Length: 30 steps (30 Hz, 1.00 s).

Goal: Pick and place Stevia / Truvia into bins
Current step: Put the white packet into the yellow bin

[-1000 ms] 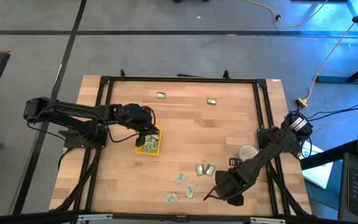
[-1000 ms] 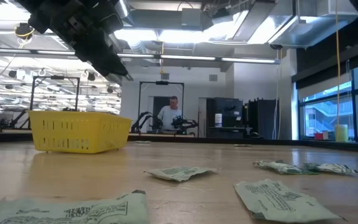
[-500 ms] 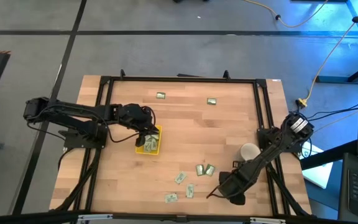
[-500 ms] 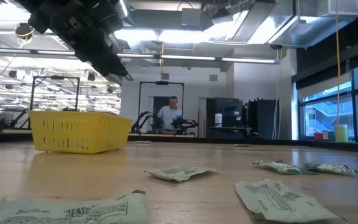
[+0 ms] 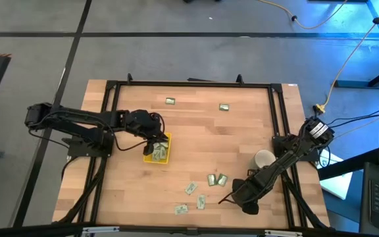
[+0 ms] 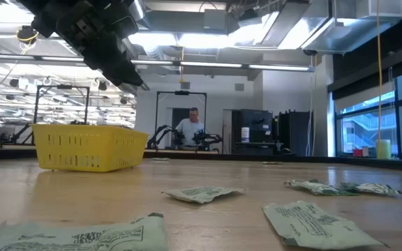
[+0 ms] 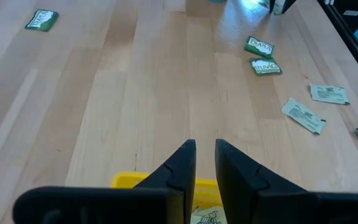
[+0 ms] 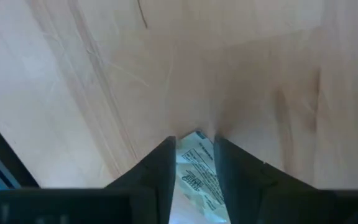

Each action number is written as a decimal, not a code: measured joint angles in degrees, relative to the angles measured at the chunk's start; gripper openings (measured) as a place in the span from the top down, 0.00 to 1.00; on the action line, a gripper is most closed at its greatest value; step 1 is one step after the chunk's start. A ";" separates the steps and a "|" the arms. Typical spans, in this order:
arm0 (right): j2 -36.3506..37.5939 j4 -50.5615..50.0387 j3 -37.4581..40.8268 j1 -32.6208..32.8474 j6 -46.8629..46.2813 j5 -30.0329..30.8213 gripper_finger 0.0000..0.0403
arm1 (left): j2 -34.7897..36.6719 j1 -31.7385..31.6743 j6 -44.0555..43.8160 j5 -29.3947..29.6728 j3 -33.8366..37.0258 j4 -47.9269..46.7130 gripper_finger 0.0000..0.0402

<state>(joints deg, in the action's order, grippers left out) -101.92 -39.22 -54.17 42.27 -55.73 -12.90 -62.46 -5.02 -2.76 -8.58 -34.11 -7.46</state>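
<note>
Several pale green and white Stevia sachets lie flat on the wood near the table's near edge (image 5: 190, 188), (image 5: 201, 201), (image 5: 181, 209), (image 5: 216, 178). Two more lie near the far edge (image 5: 170, 101), (image 5: 224, 106). The yellow tray (image 5: 158, 153) stands left of the middle with sachets inside. My left gripper (image 5: 155, 143) hangs just above the tray, its fingers (image 7: 205, 148) a narrow gap apart with nothing between them. My right gripper (image 5: 224, 199) is near the near edge, right of the loose sachets, part open around one sachet (image 8: 196, 168). My right gripper has a Stevia sachet between its two fingers, not yet pinched. The sachet's printed end (image 8: 195, 139) pokes out a little past the fingertips (image 8: 164, 149). The fingers slant down from the table's right side. Whether the sachet is clear of the wood, I cannot tell.
A white mug (image 5: 263, 160) stands beside my right arm, toward the table's right edge. A black frame (image 5: 189, 84) runs along the far and side edges. Bare wood (image 5: 209, 138) lies between the tray and the mug. A person stands far back in the room (image 6: 191, 129).
My right arm has moved down toward the table, with the gripper closing partway around the sachet. My left gripper has stayed above the tray.
</note>
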 joint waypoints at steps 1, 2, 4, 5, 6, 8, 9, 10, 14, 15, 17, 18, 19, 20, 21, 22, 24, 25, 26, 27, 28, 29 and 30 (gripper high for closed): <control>-0.01 -0.05 0.02 0.09 -0.04 0.15 0.73 | 0.00 0.00 -0.01 0.00 0.00 -0.01 0.86; -0.03 -0.10 0.03 0.12 0.14 0.32 0.74 | 0.00 0.00 0.03 0.00 0.00 0.00 0.87; -0.05 -0.35 0.07 0.12 1.47 0.37 0.76 | 0.00 0.00 -0.01 0.00 0.00 0.00 0.87; -0.07 -0.49 0.07 0.12 2.09 0.47 0.77 | 0.00 0.00 -0.01 0.00 0.00 0.00 0.87; -0.09 -0.67 0.07 0.14 2.83 0.58 0.78 | 0.00 0.00 0.03 0.00 0.00 0.00 0.87; -0.13 -1.09 0.07 0.14 3.70 0.57 0.79 | 0.00 0.00 0.00 0.00 0.00 0.00 0.87; -0.14 -1.18 0.07 0.14 3.55 0.57 0.79 | 0.00 0.00 -0.01 0.00 0.00 0.00 0.86; -0.14 -1.19 0.09 0.16 3.08 0.60 0.79 | 0.00 0.00 0.03 0.00 0.00 0.00 0.86; -0.14 -1.14 0.11 0.16 1.75 0.60 0.80 | 0.00 0.00 0.02 0.00 0.00 0.00 0.86; -0.14 -1.14 0.11 0.16 1.83 0.59 0.80 | 0.00 0.00 0.04 0.00 0.00 0.00 0.87; -0.14 -1.17 0.11 0.18 1.85 0.58 0.80 | 0.00 0.00 -0.01 0.00 0.00 0.00 0.87; -0.14 -1.15 0.11 0.19 1.79 0.58 0.80 | 0.00 0.00 0.01 0.00 0.00 0.00 0.87; -0.14 -1.13 0.11 0.19 1.78 0.58 0.80 | 0.00 0.00 0.04 0.00 0.00 0.00 0.87; -0.14 -1.08 0.13 0.19 1.79 0.58 0.80 | 0.00 0.00 0.02 0.00 0.00 0.00 0.87; -0.14 -1.08 0.13 0.19 1.85 0.58 0.80 | 0.00 0.00 -0.01 0.00 0.00 0.00 0.87; -0.14 -1.08 0.11 0.19 1.99 0.56 0.80 | 0.00 0.00 0.00 0.00 0.00 -0.01 0.86; -0.14 -1.09 0.13 0.20 2.23 0.56 0.80 | 0.00 0.00 0.03 0.00 0.00 0.00 0.86; -0.14 -1.11 0.13 0.21 2.22 0.56 0.80 | 0.00 0.00 -0.01 0.00 0.00 -0.01 0.86; -0.14 -1.12 0.13 0.21 2.17 0.56 0.80 | 0.00 0.00 -0.01 0.00 0.00 -0.02 0.86; -0.14 -1.12 0.13 0.21 2.07 0.56 0.80 | 0.00 0.00 0.03 0.00 0.00 -0.01 0.86; -0.14 -1.12 0.13 0.21 2.01 0.56 0.80 | 0.00 0.00 0.04 0.00 0.00 -0.01 0.87; -0.14 -1.12 0.13 0.21 2.01 0.55 0.80 | 0.00 0.00 0.00 0.00 0.00 0.00 0.87; -0.14 -1.12 0.13 0.21 2.04 0.56 0.80 | 0.00 0.00 -0.01 0.00 0.00 0.00 0.87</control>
<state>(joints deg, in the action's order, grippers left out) -102.06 -40.34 -54.04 42.48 -53.69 -12.34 -62.46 -5.02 -2.76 -8.58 -34.11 -7.47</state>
